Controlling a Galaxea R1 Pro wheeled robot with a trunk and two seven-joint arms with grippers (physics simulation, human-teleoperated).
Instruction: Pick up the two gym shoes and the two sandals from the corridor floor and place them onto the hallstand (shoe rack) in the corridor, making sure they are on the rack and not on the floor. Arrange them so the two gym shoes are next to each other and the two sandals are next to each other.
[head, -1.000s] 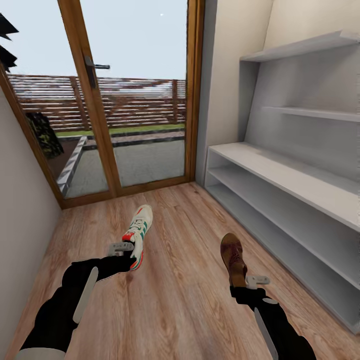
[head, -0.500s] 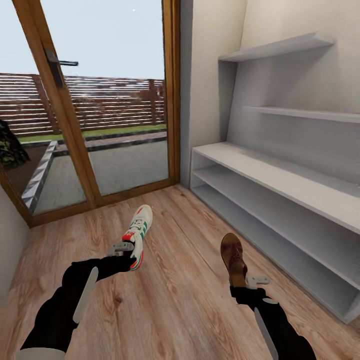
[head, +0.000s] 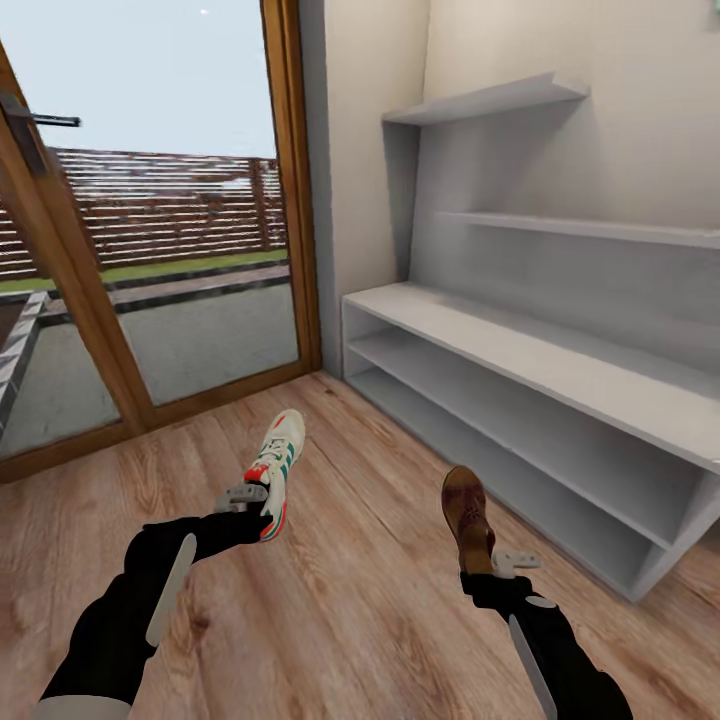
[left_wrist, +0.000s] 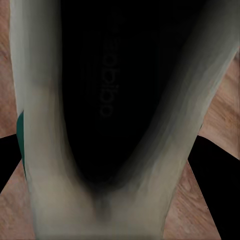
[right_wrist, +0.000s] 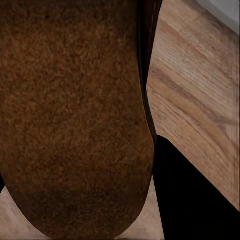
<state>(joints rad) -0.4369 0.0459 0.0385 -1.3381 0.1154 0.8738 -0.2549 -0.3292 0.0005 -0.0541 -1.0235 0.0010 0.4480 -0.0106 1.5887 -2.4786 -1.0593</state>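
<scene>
gym shoe (head: 277, 468) clamped in left gripper (head: 250, 497) | sandal (head: 467, 518) clamped in right gripper (head: 497, 565) | heel-only holds: either may be dropped short of hallstand (head: 520, 352), right of frame

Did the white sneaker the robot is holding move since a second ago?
Yes. The gym shoe sits at the same spot in the head view, held by the left gripper, while the hallstand slid leftward: the robot turned right, carrying it along.

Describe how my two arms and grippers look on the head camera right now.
Both arms are matte black with rounded, bulky segments. The left arm carries a long light-grey panel along its forearm; the right arm has a similar pale strip. The left gripper and right gripper are black, each with a small light-grey bracket. No cables or markings visible.
</scene>
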